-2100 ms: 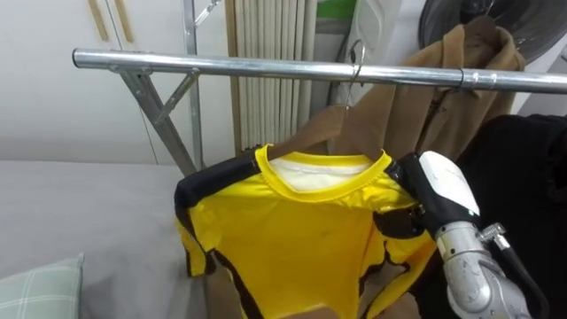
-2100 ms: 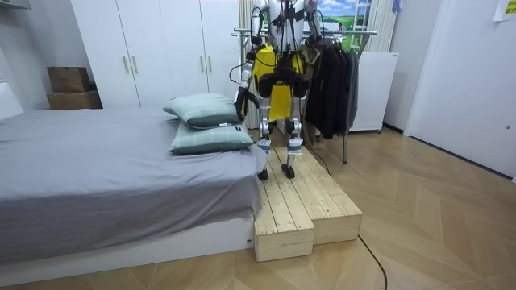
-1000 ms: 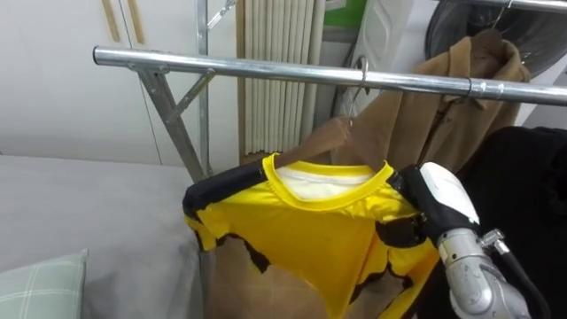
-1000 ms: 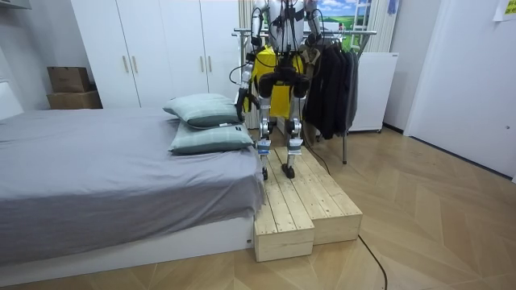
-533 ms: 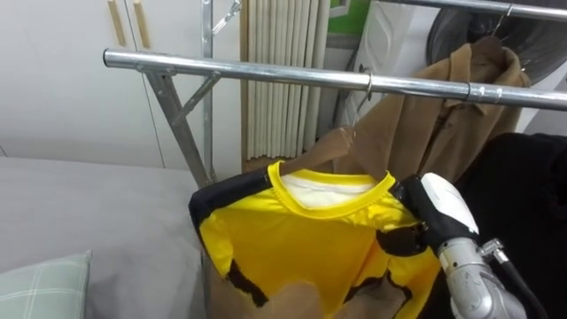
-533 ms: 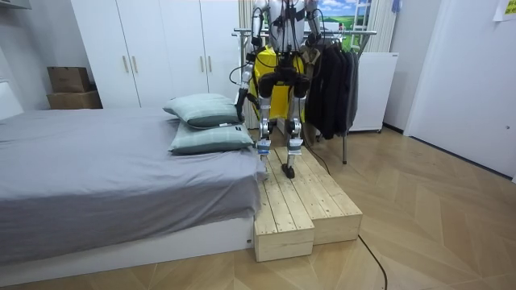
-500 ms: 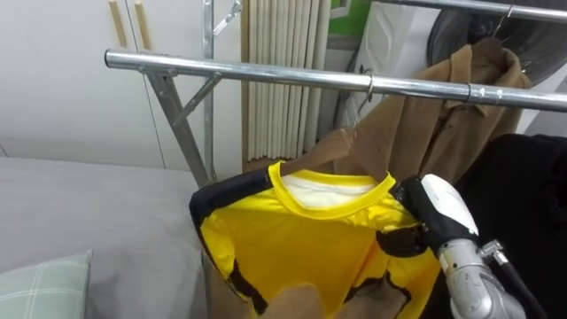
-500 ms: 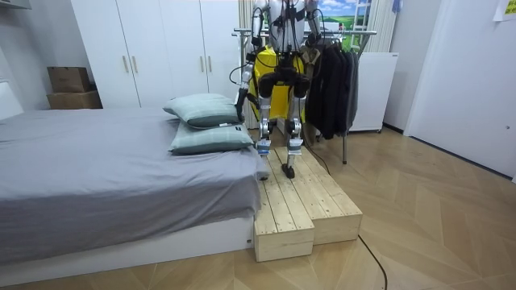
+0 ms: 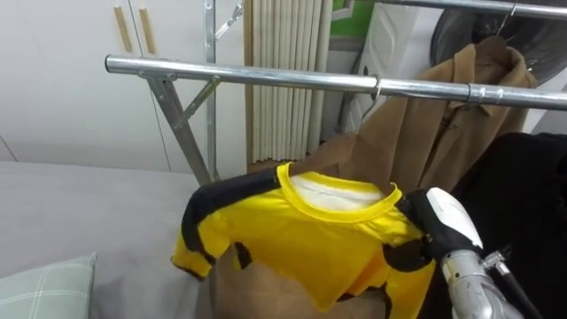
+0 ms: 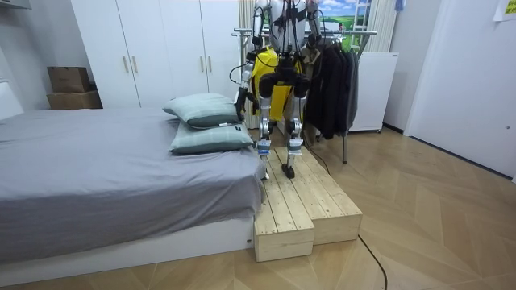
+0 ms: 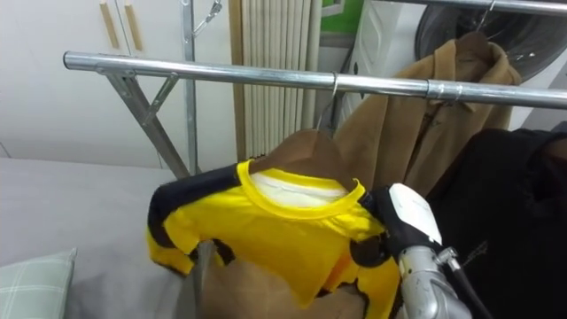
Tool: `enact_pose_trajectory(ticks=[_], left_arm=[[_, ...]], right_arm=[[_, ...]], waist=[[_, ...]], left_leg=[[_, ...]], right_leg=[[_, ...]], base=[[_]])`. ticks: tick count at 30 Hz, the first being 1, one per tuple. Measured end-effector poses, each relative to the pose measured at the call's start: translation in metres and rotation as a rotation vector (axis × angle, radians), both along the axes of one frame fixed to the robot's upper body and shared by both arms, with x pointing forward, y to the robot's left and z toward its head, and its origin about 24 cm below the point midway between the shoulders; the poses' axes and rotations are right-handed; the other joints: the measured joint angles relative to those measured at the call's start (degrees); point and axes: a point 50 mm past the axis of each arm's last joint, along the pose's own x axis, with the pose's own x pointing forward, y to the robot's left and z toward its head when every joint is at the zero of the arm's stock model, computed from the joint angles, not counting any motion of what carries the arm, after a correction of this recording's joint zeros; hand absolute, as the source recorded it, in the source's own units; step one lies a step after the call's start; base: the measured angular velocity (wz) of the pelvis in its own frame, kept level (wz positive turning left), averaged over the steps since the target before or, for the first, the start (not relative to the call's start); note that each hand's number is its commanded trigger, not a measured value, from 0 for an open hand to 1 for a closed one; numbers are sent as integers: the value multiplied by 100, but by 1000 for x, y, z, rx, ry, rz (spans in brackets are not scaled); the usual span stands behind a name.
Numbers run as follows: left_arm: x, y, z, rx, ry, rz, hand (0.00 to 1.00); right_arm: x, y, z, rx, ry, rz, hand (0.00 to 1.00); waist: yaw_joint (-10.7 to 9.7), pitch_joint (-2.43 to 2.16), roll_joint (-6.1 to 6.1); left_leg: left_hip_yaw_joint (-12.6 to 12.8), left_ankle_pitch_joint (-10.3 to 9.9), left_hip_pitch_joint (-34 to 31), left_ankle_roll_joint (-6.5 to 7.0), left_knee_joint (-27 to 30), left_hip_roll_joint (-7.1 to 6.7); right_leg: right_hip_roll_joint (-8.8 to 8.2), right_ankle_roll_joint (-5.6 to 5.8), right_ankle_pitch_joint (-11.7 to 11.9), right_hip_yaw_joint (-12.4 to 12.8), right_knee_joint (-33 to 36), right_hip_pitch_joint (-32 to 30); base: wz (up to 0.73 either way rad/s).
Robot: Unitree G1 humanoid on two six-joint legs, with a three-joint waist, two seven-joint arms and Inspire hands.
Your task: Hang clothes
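A yellow shirt [image 9: 310,235] with black trim hangs in front of me, below the metal rail [image 9: 266,78] of a clothes rack. My right hand [image 9: 450,223] is at the shirt's right shoulder, shut on the cloth and holding it up. The shirt's left sleeve [image 9: 190,239] sticks out to the left. Behind the shirt a brown coat [image 9: 443,115] hangs from a second rail by a hanger hook [image 9: 376,86]. In the room view I stand on a wooden platform [image 10: 310,205] facing the rack, with the shirt [image 10: 264,76] before my chest and my left hand [image 10: 243,97] small by its left edge.
Dark garments [image 9: 532,195] hang at the right end of the rail. A grey bed [image 9: 71,213] with a pale green pillow [image 9: 44,288] lies to my left. The rack's slanted brace [image 9: 182,124] runs down behind the shirt. White wardrobes [image 10: 153,48] stand along the wall.
The shirt's left side has swung out to the left and its hem has risen, baring more brown floor beneath. My right hand has sunk slightly.
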Motion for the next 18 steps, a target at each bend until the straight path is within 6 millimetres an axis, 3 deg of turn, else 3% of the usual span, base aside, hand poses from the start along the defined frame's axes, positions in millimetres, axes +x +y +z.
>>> enact_pose_trajectory(ticks=[18], left_arm=[[0, -2, -1, -4, -2, 1, 0]], right_arm=[[-14, -5, -22, 33, 99, -27, 0]], waist=[[2, -1, 36]], left_leg=[[16, 0, 3, 0, -4, 0]], right_leg=[[1, -6, 2, 15, 0, -2]], base=[[0]])
